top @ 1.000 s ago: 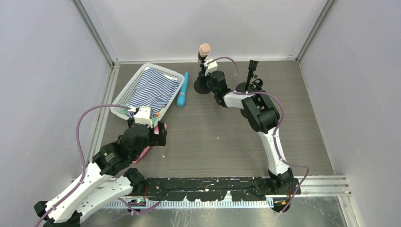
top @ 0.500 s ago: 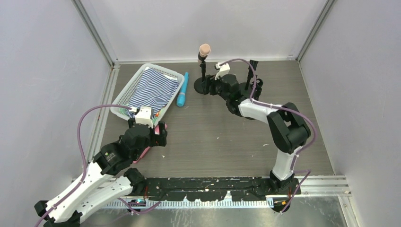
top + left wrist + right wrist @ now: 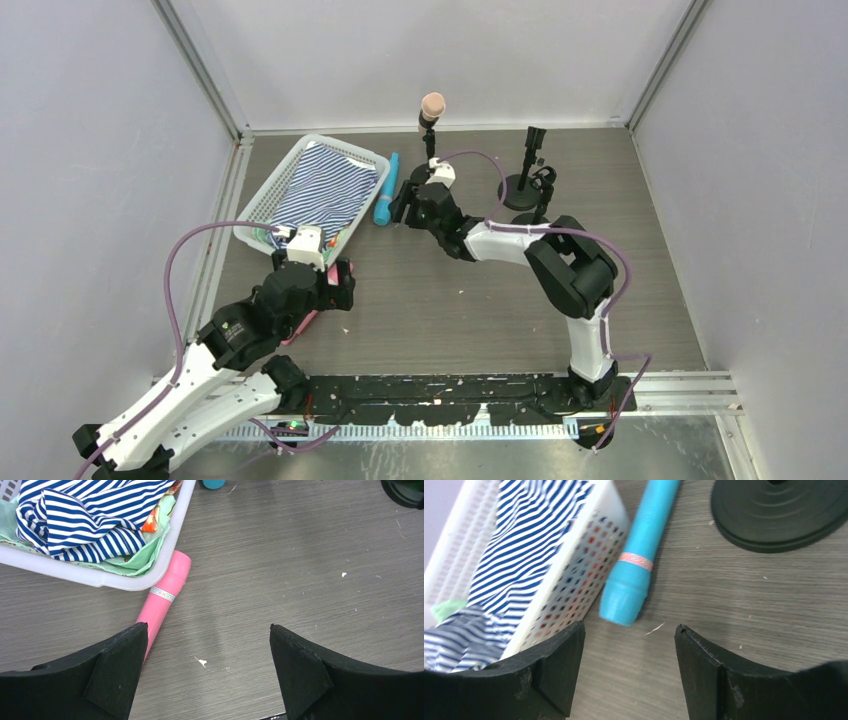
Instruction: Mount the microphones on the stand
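Note:
The peach-beige microphone (image 3: 432,103) sits upright in the clip of a black stand (image 3: 429,150) at the back. The blue microphone (image 3: 386,190) lies flat beside the basket; in the right wrist view it (image 3: 641,555) lies just ahead of my right gripper (image 3: 629,627), which is open and empty above the table. In the top view my right gripper (image 3: 400,207) is close to its near end. The pink microphone (image 3: 162,600) lies flat against the basket, by my left finger. My left gripper (image 3: 207,630) is open and empty, and it also shows in the top view (image 3: 337,287).
A white basket (image 3: 262,200) holding striped cloth stands at the back left; its rim (image 3: 100,577) is close to the pink microphone. A second, empty black stand (image 3: 530,150) stands to the right of the first. The first stand's round base (image 3: 779,510) is near the blue microphone.
My right arm has swung left and down from the peach microphone's stand to the near end of the blue microphone. My left arm has not moved.

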Controlling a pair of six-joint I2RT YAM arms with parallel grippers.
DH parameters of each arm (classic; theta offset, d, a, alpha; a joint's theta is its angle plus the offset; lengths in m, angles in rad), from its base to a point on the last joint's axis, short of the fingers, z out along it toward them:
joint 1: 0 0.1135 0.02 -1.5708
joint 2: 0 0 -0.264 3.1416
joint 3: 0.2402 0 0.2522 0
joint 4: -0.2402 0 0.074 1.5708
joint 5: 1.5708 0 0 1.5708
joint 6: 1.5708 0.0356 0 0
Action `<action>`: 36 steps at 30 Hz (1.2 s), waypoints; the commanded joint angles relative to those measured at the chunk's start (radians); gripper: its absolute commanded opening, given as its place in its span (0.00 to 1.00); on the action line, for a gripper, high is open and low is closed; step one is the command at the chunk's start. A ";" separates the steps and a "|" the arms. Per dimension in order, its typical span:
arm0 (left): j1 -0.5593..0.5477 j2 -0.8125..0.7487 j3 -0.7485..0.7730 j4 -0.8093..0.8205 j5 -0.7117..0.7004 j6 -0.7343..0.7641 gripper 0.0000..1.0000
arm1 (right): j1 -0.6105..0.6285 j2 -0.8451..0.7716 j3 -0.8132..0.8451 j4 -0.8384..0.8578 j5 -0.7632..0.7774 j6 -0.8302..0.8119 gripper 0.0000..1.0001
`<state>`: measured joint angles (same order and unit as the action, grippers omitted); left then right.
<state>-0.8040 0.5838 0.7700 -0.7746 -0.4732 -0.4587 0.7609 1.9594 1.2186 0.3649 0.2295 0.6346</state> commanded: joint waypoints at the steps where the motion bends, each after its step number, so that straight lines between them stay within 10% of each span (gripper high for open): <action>1: 0.003 -0.011 0.006 0.036 0.009 0.021 0.93 | -0.012 0.067 0.090 -0.017 0.123 0.192 0.71; 24: 0.003 -0.012 0.008 0.042 0.010 0.044 0.93 | -0.025 0.397 0.410 -0.096 -0.004 0.383 0.74; 36: 0.003 -0.002 0.009 0.042 0.014 0.052 0.93 | -0.024 0.390 0.422 -0.268 -0.039 0.204 0.50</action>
<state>-0.8040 0.5785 0.7700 -0.7712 -0.4679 -0.4263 0.7311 2.3684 1.6470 0.2379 0.1978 0.9451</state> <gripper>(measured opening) 0.926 0.538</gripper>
